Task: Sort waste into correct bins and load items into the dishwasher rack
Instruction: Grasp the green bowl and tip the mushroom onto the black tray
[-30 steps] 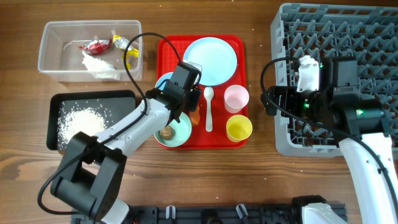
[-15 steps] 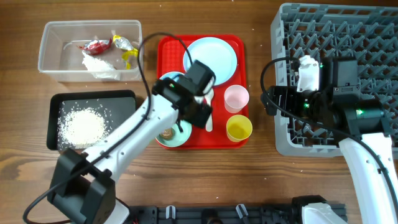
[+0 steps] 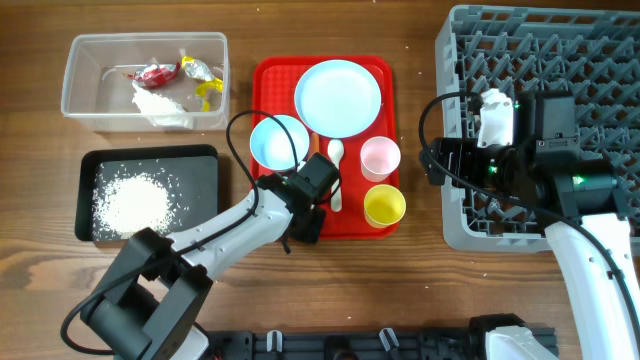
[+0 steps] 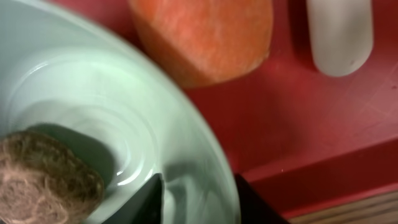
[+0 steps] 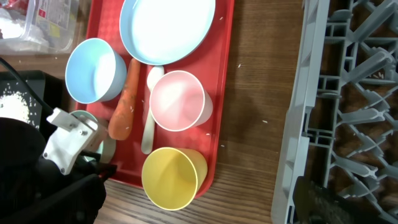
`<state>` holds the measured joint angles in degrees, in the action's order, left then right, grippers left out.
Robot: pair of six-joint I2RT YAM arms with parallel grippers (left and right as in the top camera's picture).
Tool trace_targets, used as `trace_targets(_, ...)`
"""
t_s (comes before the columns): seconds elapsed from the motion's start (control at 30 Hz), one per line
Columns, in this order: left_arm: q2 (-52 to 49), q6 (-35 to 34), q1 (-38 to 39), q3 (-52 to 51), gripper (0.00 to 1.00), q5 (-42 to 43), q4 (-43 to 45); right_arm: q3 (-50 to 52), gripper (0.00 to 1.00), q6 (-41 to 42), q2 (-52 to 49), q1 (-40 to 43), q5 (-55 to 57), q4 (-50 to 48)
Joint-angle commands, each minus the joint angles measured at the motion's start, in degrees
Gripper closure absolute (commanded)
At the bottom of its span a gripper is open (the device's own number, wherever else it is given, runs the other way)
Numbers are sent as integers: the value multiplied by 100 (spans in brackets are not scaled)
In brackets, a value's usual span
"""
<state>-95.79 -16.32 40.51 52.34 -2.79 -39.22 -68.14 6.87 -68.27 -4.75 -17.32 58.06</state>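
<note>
My left gripper [image 3: 308,215] [image 4: 199,202] is shut on the rim of a pale green bowl [image 4: 93,93] at the red tray's front. One finger is inside the bowl and one outside. A small brown lump [image 4: 43,180] lies in that bowl. The orange carrot [image 4: 205,37] [image 5: 124,102] lies beside it, next to the white spoon [image 3: 336,180]. The second bowl [image 3: 279,142], plate [image 3: 338,96], pink cup [image 3: 380,157] and yellow cup [image 3: 384,205] stand on the tray. My right gripper [image 3: 432,165] is open and empty at the grey rack's [image 3: 540,60] left edge.
The clear tub [image 3: 70,75] at the back left holds wrappers [image 3: 155,73] and tissue [image 3: 165,105]. The black bin [image 3: 205,190] holds rice grains [image 3: 130,200]. The red tray [image 3: 275,80] lies between the bins and the rack.
My left arm swung from over the tray's middle down to the front bowl, and its jaws now straddle the bowl's rim. The right arm has not moved.
</note>
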Motion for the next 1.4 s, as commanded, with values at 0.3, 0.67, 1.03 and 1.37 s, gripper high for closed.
trace_targets(0.3,-7,-90,-68,1064,96,-138,-601,-74,0,74,-17,-22,55,-17)
trace_targets(0.67,1220,-389,-1886,1786,96,7,-1545,-74,0,63,-17,-22,76,-17)
trace_targets(1.03,870,1779,-6140,951,96,5318,-330,-74,0,63,-17,-22,76,-20)
trace_targets(1.37,-560,3602,-7230,761,96,7989,-339,-74,0,74,-17,-22,74,-28)
